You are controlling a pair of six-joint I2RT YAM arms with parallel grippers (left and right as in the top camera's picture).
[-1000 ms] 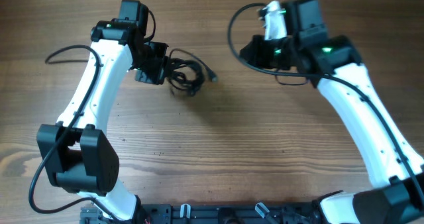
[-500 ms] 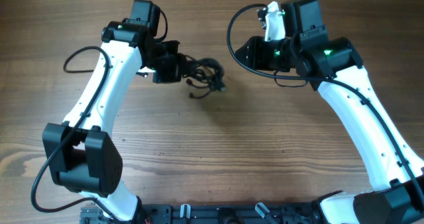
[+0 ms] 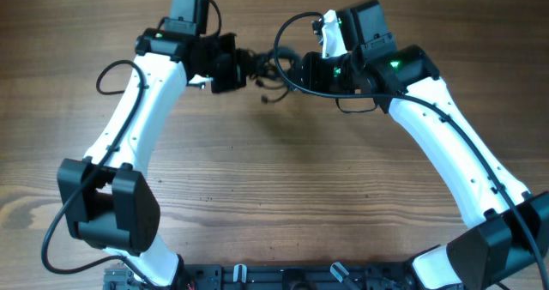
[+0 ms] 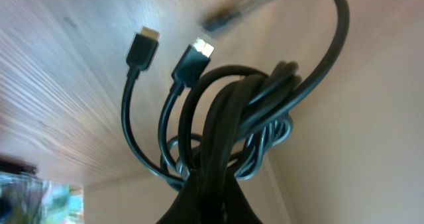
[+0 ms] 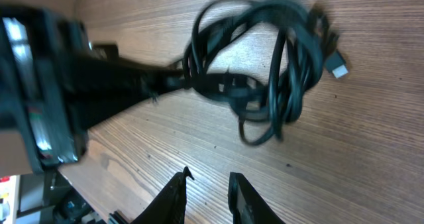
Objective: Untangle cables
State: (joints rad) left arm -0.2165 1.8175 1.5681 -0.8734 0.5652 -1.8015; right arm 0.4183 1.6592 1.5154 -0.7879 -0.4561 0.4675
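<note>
The cables [image 3: 261,69] are a knotted bundle of thin black cords, lifted off the wooden table at the back centre. My left gripper [image 3: 233,65] is shut on the bundle; in the left wrist view the loops [image 4: 238,111] rise from my closed fingers [image 4: 212,201], with two plug ends [image 4: 144,42] hanging free. My right gripper [image 3: 298,74] faces the bundle from the right and is close to it. In the right wrist view the cables [image 5: 265,71] hang ahead of my right gripper [image 5: 209,191], whose jaws stand a little apart with nothing between them.
The thick black wire [image 3: 287,34] fixed to the right arm loops over the bundle. Bare wooden table [image 3: 283,178] spreads in front of both arms. A black rail [image 3: 257,277] runs along the near edge.
The left arm has carried the cable bundle up and to the right, towards the back centre. The right gripper has moved left towards it and its jaws have parted slightly.
</note>
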